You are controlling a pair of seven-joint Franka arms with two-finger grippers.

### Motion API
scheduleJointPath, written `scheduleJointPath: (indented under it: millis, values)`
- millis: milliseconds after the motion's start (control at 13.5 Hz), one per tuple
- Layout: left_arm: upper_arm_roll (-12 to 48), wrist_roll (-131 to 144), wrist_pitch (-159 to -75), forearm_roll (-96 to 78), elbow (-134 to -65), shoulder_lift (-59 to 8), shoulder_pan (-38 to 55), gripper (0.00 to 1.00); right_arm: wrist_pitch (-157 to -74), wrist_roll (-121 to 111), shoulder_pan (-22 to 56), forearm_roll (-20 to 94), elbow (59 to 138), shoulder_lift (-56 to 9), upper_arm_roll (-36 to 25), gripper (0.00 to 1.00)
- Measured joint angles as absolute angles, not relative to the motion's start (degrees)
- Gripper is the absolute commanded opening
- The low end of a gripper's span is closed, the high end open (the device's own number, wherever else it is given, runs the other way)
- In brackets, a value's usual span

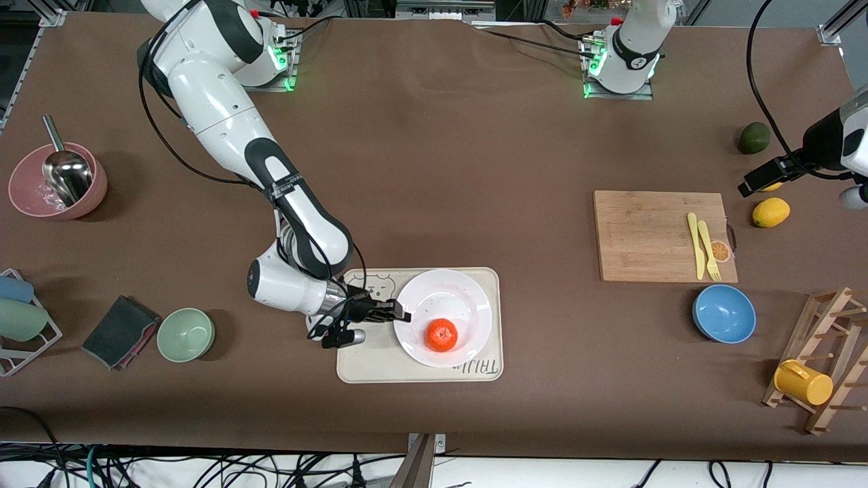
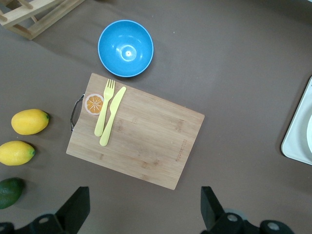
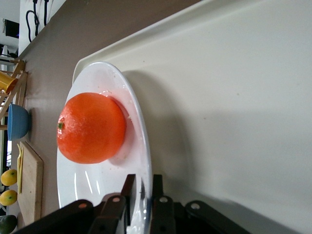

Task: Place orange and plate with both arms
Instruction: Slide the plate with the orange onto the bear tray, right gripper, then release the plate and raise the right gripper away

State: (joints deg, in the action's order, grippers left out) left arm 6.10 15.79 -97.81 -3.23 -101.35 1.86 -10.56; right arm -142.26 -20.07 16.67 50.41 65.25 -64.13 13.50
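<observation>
The plate (image 1: 444,317) lies on the cream tray (image 1: 488,369) near the middle of the table (image 1: 434,169), and the orange (image 1: 441,335) sits on the plate, in the part nearer the front camera. The right hand (image 1: 404,313) is low at the plate's rim on the side toward the right arm's end of the table; in the right wrist view its two fingers (image 3: 126,195) stand on either side of the rim with only a narrow gap, and it cannot be told whether they pinch the rim or have just let go. The left hand (image 2: 144,207) waits in the air near the left arm's end of the table with its fingers spread wide and nothing between them; its wrist camera looks down on the wooden cutting board (image 2: 141,139), which carries a yellow fork (image 2: 104,109) and knife (image 2: 112,116), with the blue bowl (image 2: 126,48) just beside the board.
</observation>
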Motion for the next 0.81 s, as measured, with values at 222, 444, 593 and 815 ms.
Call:
scheduleJointPath:
  millis: [222,444,593,815]
  values:
    - [6.1,15.3,-97.8,-3.2,-101.3,1.9,-10.6,1.00,-142.2,-20.0,16.6,46.0,64.4,-64.0,13.4,1.00]
    - [6.1,15.2,-97.8,-3.3,-101.3,1.9,-10.6,1.00,-140.3,-19.8,16.7,41.4,64.4,-62.5,12.6,1.00]
    - [6.1,15.2,-97.8,-3.3,-101.3,1.9,-10.6,1.00,-134.9,-17.1,16.9,35.9,65.0,-59.5,10.2,1.00]
    - [6.1,15.2,-97.8,-3.7,-101.3,1.9,-10.6,1.00,-124.4,-10.2,16.9,23.0,65.9,-53.6,7.9,1.00]
